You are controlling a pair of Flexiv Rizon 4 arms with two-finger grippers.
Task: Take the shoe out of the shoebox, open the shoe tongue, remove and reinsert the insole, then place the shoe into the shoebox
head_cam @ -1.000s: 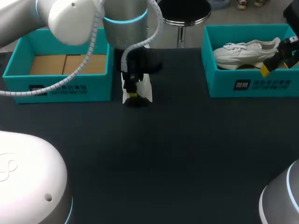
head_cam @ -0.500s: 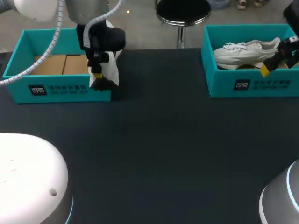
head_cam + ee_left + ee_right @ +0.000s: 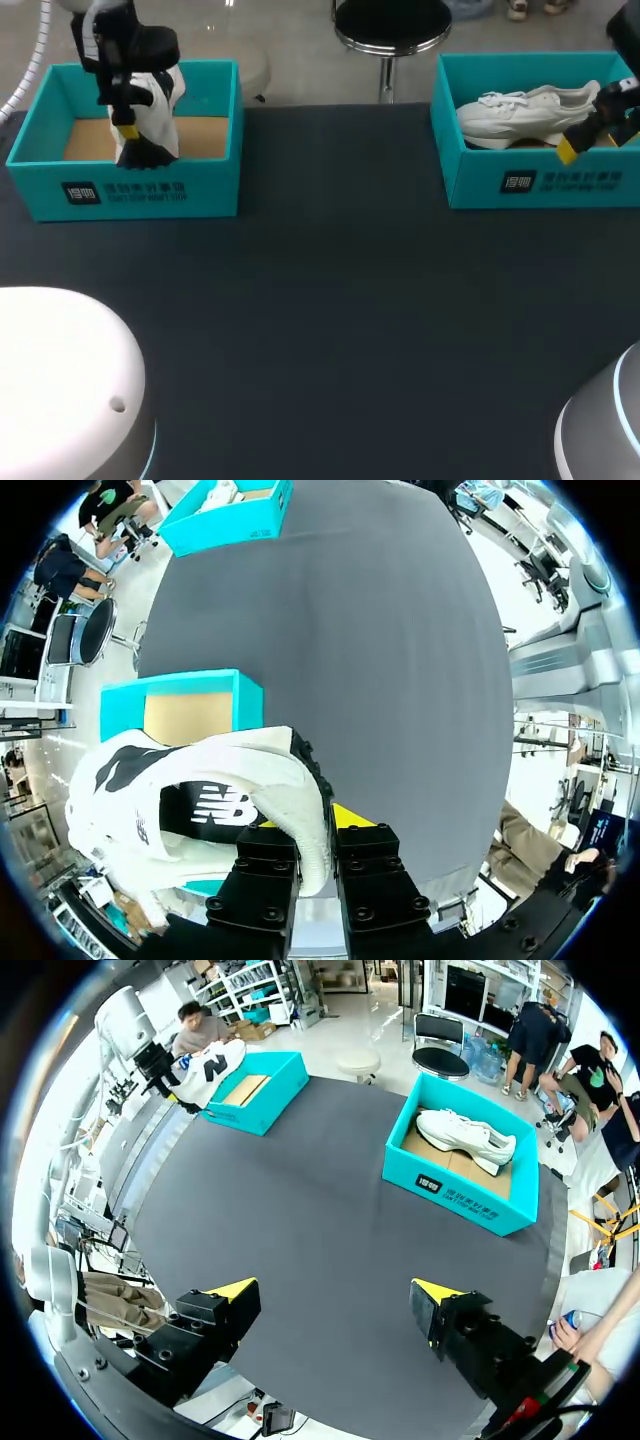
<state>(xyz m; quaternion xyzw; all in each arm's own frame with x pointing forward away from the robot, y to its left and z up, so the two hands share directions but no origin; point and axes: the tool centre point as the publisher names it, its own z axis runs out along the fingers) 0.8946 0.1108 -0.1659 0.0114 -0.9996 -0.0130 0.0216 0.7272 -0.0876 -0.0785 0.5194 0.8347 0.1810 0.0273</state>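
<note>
Surface: a dark grey matte surface point(image 3: 340, 300), seen bare across its middle from the head view. Two open boxes sit along its far edge, well apart. On my left is a teal cardboard shoebox with a brown cardboard floor point(image 3: 150, 190); on my right is a second teal cardboard shoebox point(image 3: 540, 185). An all-white laced sneaker point(image 3: 525, 110) sits upright in that second box. Left claw point(image 3: 125, 130) hangs over the left shoebox, pinching a white-and-black knit shoe point(image 3: 155, 125). In the left wrist view the left claw point(image 3: 318, 825) has both fingers pressed onto a white edge of that shoe point(image 3: 200, 790), one on each side. The shoe is held on end, above the brown floor and near the box's front wall. I cannot tell whether its lower end touches the box. Right claw point(image 3: 335, 1290) is spread wide with nothing between its fingers. In the right wrist view the second shoebox point(image 3: 465, 1175) and its sneaker point(image 3: 465, 1135) lie well ahead of it. In the head view one yellow tip shows in front of that box's right end, partly hiding the sneaker's end.
</note>
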